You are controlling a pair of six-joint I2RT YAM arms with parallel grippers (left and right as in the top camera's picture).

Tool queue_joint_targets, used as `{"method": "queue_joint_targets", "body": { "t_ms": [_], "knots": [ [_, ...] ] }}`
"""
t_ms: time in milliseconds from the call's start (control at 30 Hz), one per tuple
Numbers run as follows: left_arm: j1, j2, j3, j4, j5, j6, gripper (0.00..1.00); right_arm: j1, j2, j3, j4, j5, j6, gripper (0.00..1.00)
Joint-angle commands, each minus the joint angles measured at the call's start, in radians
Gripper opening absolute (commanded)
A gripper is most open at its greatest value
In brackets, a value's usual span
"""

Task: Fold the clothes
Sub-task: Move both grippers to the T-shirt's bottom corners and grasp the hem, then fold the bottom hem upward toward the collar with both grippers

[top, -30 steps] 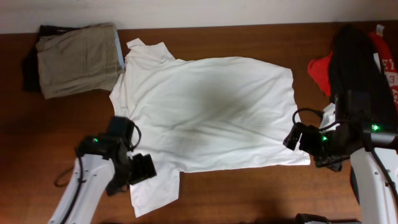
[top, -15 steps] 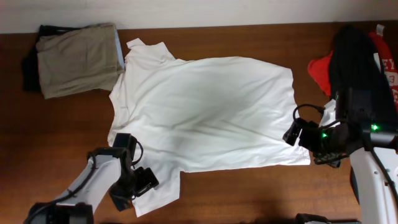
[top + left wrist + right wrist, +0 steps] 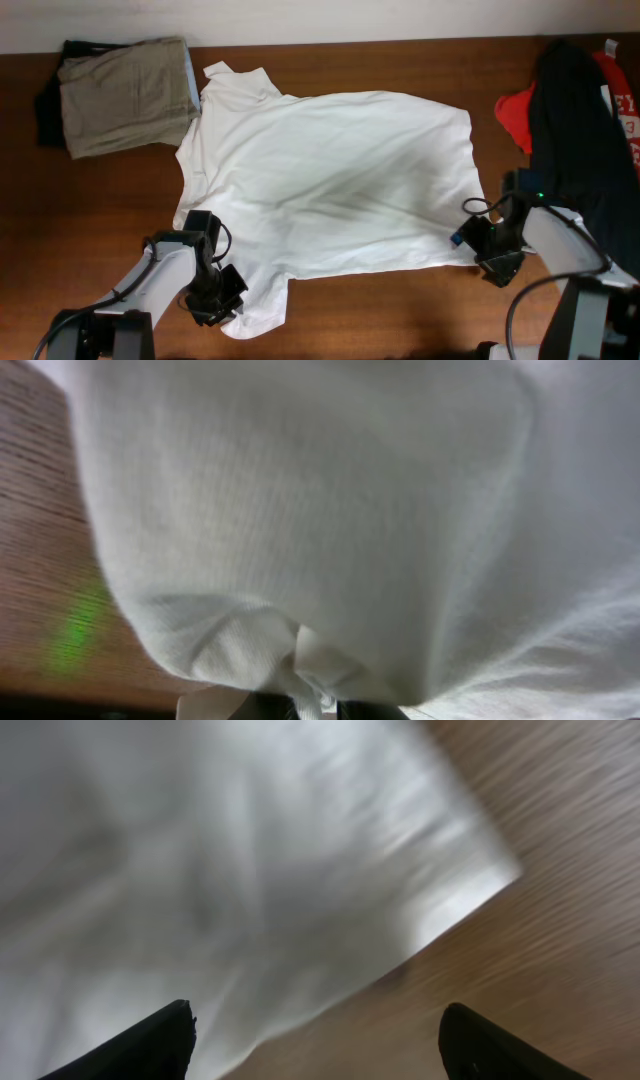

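Pinching a bunched fold of sleeve fabric, the left gripper point(image 3: 220, 296) is clamping onto the white T-shirt point(image 3: 330, 180), its arm crooking low across the table point(image 3: 400, 310) from the near left. The right gripper point(image 3: 488, 252) is hanging with jaws spread wide over the shirt's near hem corner, gripping nothing, its arm bending in from the right. The shirt is lying spread flat mid-table, with a folded khaki garment point(image 3: 125, 95) sitting just beside its far sleeve and a black garment point(image 3: 570, 120) and red garment point(image 3: 515, 110) lying heaped at the far right.
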Motion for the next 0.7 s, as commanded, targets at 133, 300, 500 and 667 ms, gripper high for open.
{"method": "queue_joint_targets", "body": {
  "t_ms": [133, 300, 500, 667],
  "knots": [
    [-0.002, 0.034, -0.033, 0.037, -0.051, 0.016, 0.12, -0.087, 0.054, -0.009, 0.037, 0.036, -0.007, 0.44],
    [-0.002, 0.034, -0.033, 0.032, -0.044, 0.016, 0.03, -0.087, 0.068, -0.046, 0.14, 0.036, -0.007, 0.39],
    [-0.002, 0.033, -0.007, -0.069, -0.037, 0.016, 0.01, -0.089, 0.066, -0.023, 0.113, 0.035, 0.012, 0.04],
    [-0.005, -0.166, 0.113, -0.206, -0.061, 0.035, 0.01, -0.089, -0.076, 0.14, -0.105, 0.036, 0.012, 0.04]
  ]
}}
